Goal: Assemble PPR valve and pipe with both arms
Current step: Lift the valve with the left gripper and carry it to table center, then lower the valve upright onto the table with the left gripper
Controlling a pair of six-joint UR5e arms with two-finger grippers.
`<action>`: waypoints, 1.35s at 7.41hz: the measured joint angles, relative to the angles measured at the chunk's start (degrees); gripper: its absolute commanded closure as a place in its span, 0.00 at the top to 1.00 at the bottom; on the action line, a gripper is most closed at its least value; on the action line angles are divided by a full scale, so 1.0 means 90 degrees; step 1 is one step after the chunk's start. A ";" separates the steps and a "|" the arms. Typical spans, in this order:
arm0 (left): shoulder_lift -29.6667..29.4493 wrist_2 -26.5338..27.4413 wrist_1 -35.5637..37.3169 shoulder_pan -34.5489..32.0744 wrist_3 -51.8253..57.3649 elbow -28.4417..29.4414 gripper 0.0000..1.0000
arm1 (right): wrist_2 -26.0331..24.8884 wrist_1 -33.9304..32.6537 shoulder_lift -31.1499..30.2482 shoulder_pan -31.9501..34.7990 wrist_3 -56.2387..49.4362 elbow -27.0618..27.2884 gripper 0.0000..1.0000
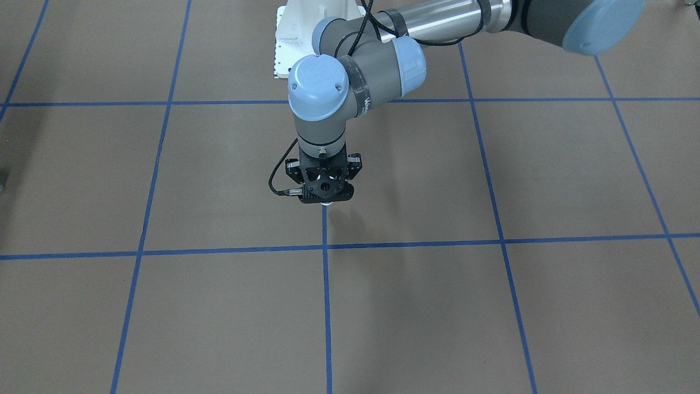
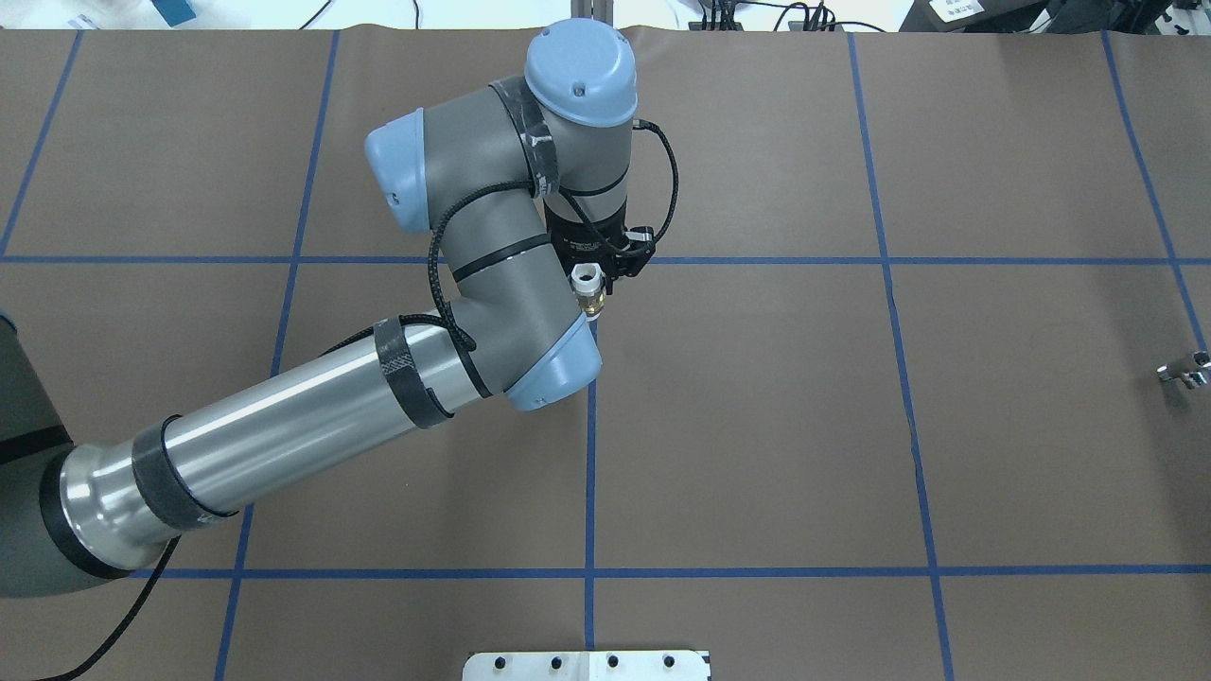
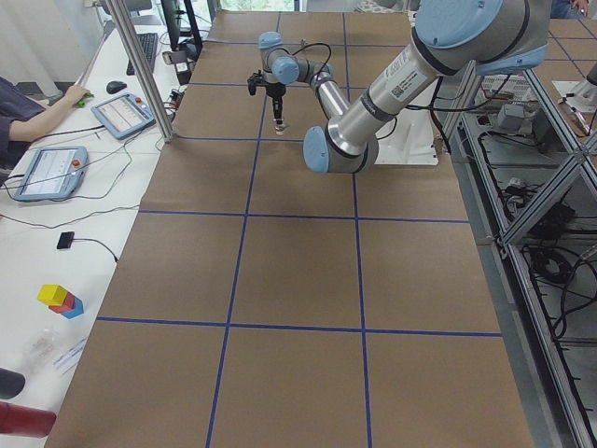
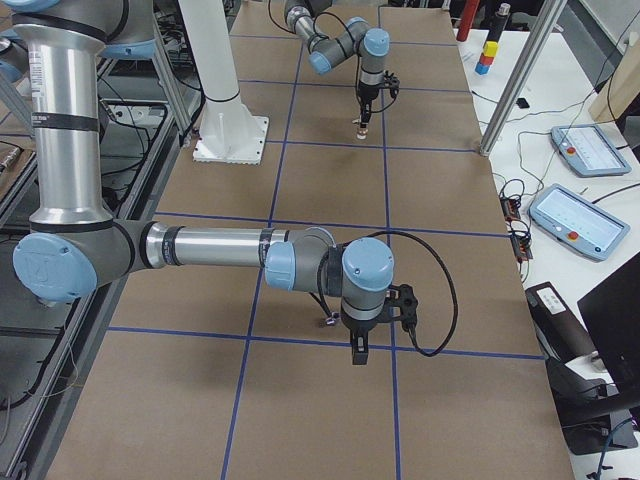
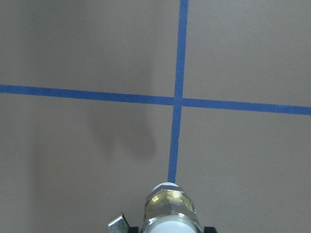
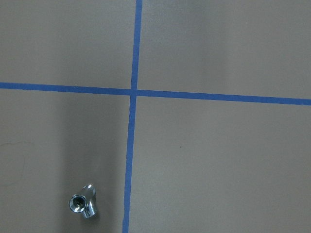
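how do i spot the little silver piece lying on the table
Take the brown table with the blue tape grid and go to its end on the robot's right. There the pipe lies near a blue line. It is a shiny silver stub with a dark bore, loose on the table, unlike the brass-and-white PPR valve held in the left gripper.

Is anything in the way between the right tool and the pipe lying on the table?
Nothing visible. The pipe lies alone on bare brown paper beside a blue tape line, and the right tool hangs close beside it.
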 measured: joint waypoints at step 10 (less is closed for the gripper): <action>0.0015 0.0059 -0.0410 0.0149 0.0027 0.0341 0.00 | 0.0008 -0.0001 0.0016 -0.0003 0.0014 -0.0047 0.99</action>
